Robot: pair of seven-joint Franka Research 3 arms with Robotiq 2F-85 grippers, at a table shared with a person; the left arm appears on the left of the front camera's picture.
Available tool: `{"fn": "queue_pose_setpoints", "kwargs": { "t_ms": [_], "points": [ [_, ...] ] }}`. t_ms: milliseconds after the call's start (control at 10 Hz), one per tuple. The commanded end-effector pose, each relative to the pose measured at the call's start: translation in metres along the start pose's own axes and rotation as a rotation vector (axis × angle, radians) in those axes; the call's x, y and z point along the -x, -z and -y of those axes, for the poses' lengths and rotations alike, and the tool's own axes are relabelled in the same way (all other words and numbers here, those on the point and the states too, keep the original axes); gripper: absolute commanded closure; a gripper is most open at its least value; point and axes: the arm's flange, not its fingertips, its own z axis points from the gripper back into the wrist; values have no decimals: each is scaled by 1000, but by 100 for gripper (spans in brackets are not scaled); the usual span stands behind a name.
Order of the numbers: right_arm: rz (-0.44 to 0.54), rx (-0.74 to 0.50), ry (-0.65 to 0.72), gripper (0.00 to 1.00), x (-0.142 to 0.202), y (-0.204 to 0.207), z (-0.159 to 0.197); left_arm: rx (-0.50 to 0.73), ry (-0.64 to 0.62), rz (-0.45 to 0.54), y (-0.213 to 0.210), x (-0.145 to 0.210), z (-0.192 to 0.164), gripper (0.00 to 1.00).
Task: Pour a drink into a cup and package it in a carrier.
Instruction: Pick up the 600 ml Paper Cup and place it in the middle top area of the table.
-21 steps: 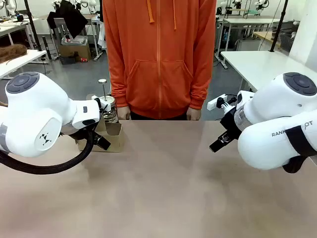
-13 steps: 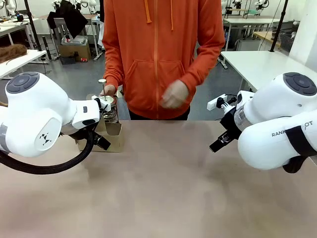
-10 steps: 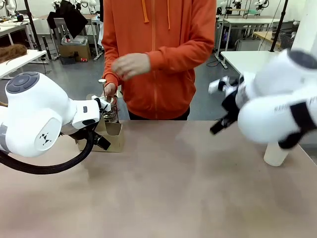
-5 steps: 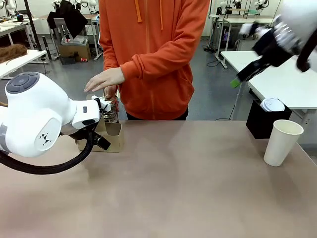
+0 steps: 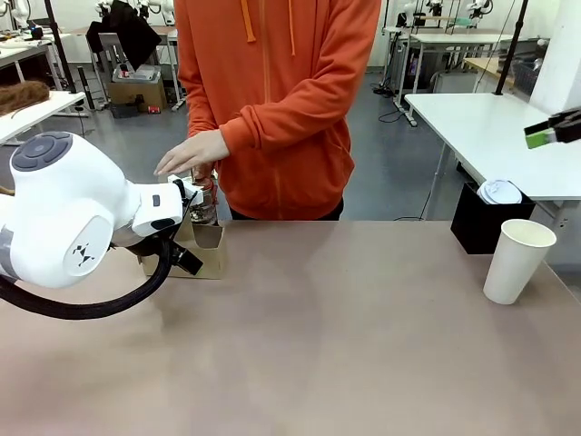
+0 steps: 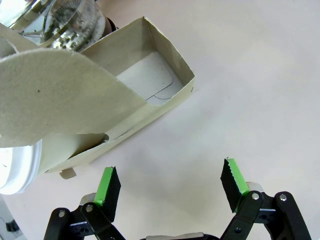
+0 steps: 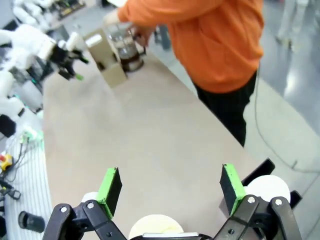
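Right claw (image 5: pixel 547 134) has swung up off the bench (image 5: pixel 318 345), so front view bares the cup (image 5: pixel 517 261) far right while a hand (image 5: pixel 191 153) reaches the glass pot (image 5: pixel 204 195) behind the carrier (image 5: pixel 204 250); left wrist, left claw (image 6: pixel 170 182) hangs released beside its empty pocket; right wrist, jaws wide above the cup, probably lining up.

— Carrier (image 6: pixel 125 52) at ten o'clock: matt brown cardboard, fuzzy at the cut edges. Glass jug (image 6: pixel 70 22) by it is clear and glinting.
— And the cup (image 5: pixel 517 261) at three: smooth white paper, no shine. Tabletop (image 5: pixel 318 345) is matt too; left arm (image 5: pixel 64 218) is glossy white plastic.
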Motion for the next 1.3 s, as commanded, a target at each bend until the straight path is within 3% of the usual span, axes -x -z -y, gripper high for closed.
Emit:
{"fn": "queue_pose_setpoints", "kwargs": {
  "t_ms": [0,200,300,400,800,900,1200],
  "points": [
    [164,-63,-53,0,37,9,13,1,0,0,0,0,0,0],
    [239,-78,-86,0,70,7,16,1,0,0,0,0,0,0],
    [248,-78,-97,0,74,6,15,1,0,0,0,0,0,0],
    [197,-47,-55,0,68,2,16,1,0,0,0,0,0,0],
    [212,-61,-71,0,75,4,18,1,0,0,0,0,0,0],
    [313,-52,-75,0,97,2,23,1,0,0,0,0,0,0],
    [491,8,-141,0,158,-21,19,1,0,0,0,0,0,0]
  ]
}}
